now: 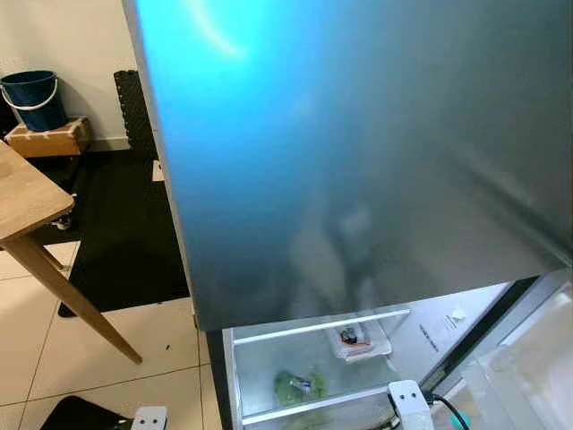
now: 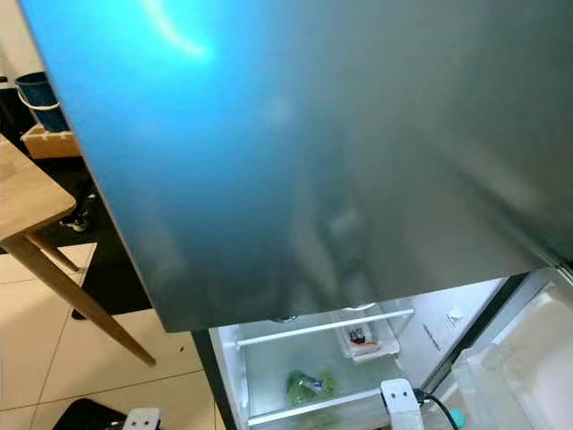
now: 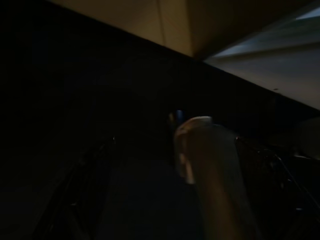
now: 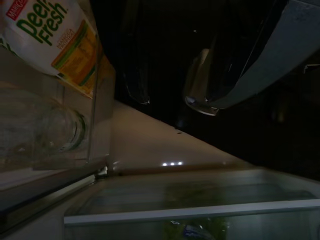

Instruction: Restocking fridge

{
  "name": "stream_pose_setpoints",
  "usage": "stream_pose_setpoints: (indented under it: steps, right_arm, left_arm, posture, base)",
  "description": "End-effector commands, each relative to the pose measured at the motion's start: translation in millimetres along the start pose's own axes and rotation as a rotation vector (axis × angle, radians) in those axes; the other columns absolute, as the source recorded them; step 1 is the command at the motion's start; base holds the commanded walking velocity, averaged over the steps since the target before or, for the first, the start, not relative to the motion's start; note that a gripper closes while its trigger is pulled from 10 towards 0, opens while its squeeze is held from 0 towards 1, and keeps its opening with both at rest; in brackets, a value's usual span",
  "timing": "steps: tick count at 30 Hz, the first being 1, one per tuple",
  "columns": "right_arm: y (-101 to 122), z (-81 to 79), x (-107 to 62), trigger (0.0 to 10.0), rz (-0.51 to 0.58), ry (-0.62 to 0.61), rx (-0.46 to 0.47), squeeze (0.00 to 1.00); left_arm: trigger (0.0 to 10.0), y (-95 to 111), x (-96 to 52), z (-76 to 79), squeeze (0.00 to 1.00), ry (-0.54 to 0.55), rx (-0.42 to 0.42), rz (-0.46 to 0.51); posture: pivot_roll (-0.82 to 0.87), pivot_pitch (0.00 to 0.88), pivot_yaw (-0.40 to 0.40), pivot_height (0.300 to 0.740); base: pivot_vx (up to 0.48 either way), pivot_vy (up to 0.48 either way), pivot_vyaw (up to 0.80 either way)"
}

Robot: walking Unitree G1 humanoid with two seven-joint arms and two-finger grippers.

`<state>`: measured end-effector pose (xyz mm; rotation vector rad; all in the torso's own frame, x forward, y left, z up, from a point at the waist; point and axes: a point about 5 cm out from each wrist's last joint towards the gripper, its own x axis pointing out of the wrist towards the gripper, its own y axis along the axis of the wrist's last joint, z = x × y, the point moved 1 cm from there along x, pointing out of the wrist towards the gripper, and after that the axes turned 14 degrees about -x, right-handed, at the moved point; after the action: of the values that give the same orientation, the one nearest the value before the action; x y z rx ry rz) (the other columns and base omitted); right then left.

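The fridge's steel upper door (image 1: pixel 358 152) is closed and looms close in front of me. Below it the lower compartment (image 1: pixel 313 376) stands open. Inside, a clear tub (image 1: pixel 356 339) with something red and black rests on a shelf, and a bag of leafy greens (image 1: pixel 299 387) lies lower down. My right arm's white wrist (image 1: pixel 409 400) reaches toward that opening. In the right wrist view my right gripper (image 4: pixel 167 95) is open with nothing between its fingers, beside a Peel Fresh carton (image 4: pixel 52 35) and a clear jar (image 4: pixel 45 130) in the door bin. My left arm (image 1: pixel 149 418) hangs low.
A wooden table (image 1: pixel 27 202) with slanted legs stands to my left. A blue bucket (image 1: pixel 31 98) sits on a wooden box by the wall, next to a black mat (image 1: pixel 125 224). The open lower door's bin (image 1: pixel 528 367) is on the right. A pale rounded shape (image 3: pixel 207 170) shows in the dark left wrist view.
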<state>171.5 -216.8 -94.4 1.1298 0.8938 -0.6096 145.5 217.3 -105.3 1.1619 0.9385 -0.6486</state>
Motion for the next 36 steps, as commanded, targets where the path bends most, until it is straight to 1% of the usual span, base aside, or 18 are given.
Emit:
stream_pose_setpoints:
  steps: [1, 2, 5, 7, 8, 9, 10, 12, 14, 17, 19, 20, 21, 23, 27, 30, 33, 36]
  right_arm:
    - [-12, -2.9, -1.8, 10.0, -0.038, -0.001, 0.001, 0.00]
    - [-13, -1.9, -2.2, 10.0, -0.040, -0.006, 0.011, 0.00]
    - [-18, -1.4, -3.3, 10.0, -0.059, -0.011, -0.005, 0.00]
    - [-18, -1.5, -3.4, 10.0, -0.058, -0.004, -0.010, 0.00]
    - [-15, 0.0, -3.1, 10.0, -0.049, 0.000, -0.015, 0.00]
    - [-12, 7.2, -3.6, 10.0, -0.037, -0.014, -0.041, 0.00]
    - [-12, 7.2, -3.6, 10.0, -0.037, -0.014, -0.041, 0.00]
    - [-11, 14.7, -4.7, 10.0, -0.031, -0.032, -0.019, 0.00]
    - [-12, 17.0, -5.4, 10.0, -0.040, -0.043, -0.020, 0.00]
    - [-12, 18.8, -5.5, 10.0, -0.044, -0.046, -0.003, 0.00]
    - [-9, 17.9, -4.6, 10.0, -0.040, -0.041, -0.035, 0.00]
    - [-9, 17.9, -4.6, 10.0, -0.040, -0.041, -0.035, 0.00]
    - [-6, 16.3, -3.5, 10.0, -0.036, -0.046, -0.030, 0.00]
    - [-3, 13.9, -2.4, 10.0, -0.026, -0.042, -0.017, 0.00]
    - [0, 11.0, -1.2, 10.0, -0.018, -0.035, -0.024, 0.00]
    - [-4, 7.5, -1.6, 10.0, -0.031, -0.017, -0.056, 0.00]
    - [-9, 9.4, -2.9, 10.0, -0.043, -0.022, -0.053, 0.00]
    - [-10, 9.9, -3.3, 10.0, -0.046, -0.023, -0.052, 0.00]
  left_arm:
    - [10.0, -6, -1.0, -2.9, 0.00, 0.004, 0.018, -0.031]
    - [10.0, -6, -0.6, -0.7, 0.00, 0.000, 0.020, -0.030]
    - [10.0, -7, 0.5, 5.0, 0.00, -0.004, 0.015, -0.031]
    - [10.0, -7, 0.9, 7.1, 0.00, -0.010, 0.005, -0.030]
    - [10.0, -5, 1.7, 11.1, 0.00, -0.024, 0.005, -0.025]
    - [10.0, -4, 2.8, 18.2, 0.00, -0.045, 0.037, -0.023]
    - [10.0, -4, 2.8, 18.2, 0.00, -0.045, 0.037, -0.023]
    - [10.0, -5, 3.2, 21.4, 0.00, -0.055, 0.041, -0.028]
    - [10.0, -5, 3.2, 21.7, 0.00, -0.053, 0.048, -0.032]
    - [10.0, -1, 3.4, 19.8, 0.00, -0.055, 0.057, -0.027]
    - [10.0, 4, 3.6, 17.2, 0.00, -0.041, 0.047, -0.007]
    - [10.0, 4, 3.6, 17.2, 0.00, -0.041, 0.047, -0.007]
    - [10.0, 3, 3.2, 15.6, 0.00, -0.040, 0.036, -0.006]
    - [10.0, -2, 2.4, 14.6, 0.00, -0.041, 0.050, -0.022]
    - [10.0, -9, 1.2, 11.9, 0.00, -0.031, 0.036, -0.037]
    - [10.0, -18, -0.4, 10.4, 0.00, -0.027, 0.020, -0.055]
    - [10.0, -24, -1.0, 13.3, 0.00, -0.039, 0.024, -0.068]
    - [10.0, -25, -1.0, 14.0, 0.00, -0.042, 0.028, -0.070]
  posture:
    - [0.00, 0.000, 0.003, 0.740]
    - [0.00, 0.000, 0.003, 0.740]
    - [0.00, 0.000, -0.004, 0.740]
    - [-0.01, 0.000, 0.001, 0.740]
    - [-0.03, 0.000, 0.004, 0.740]
    - [-0.03, 0.000, -0.002, 0.740]
    - [-0.03, 0.000, -0.002, 0.740]
    - [-0.03, 0.000, 0.002, 0.740]
    - [-0.03, 0.000, 0.002, 0.740]
    - [-0.02, 0.000, -0.019, 0.740]
    - [0.00, 0.000, -0.013, 0.740]
    - [0.00, 0.000, -0.013, 0.740]
    - [-0.01, 0.000, -0.004, 0.740]
    - [0.00, 0.000, -0.004, 0.740]
    - [0.00, 0.000, -0.009, 0.740]
    - [0.00, 0.000, -0.012, 0.740]
    - [0.00, 0.000, -0.016, 0.740]
    - [0.00, 0.000, -0.020, 0.740]
  base:
    - [0.000, 0.000, 0.00]
    - [0.000, 0.000, 0.00]
    - [0.000, 0.000, 0.00]
    - [0.000, 0.000, 0.00]
    - [0.000, 0.000, 0.00]
    - [0.000, 0.000, 0.00]
    - [0.000, 0.000, 0.00]
    - [0.000, 0.000, 0.00]
    - [0.000, 0.000, 0.00]
    - [0.000, 0.000, 0.00]
    - [0.000, 0.000, 0.00]
    - [0.000, 0.000, 0.00]
    - [0.000, 0.000, 0.00]
    - [0.000, 0.000, 0.00]
    - [0.000, 0.000, 0.00]
    - [0.000, 0.000, 0.00]
    - [0.000, 0.000, 0.00]
    - [0.000, 0.000, 0.00]
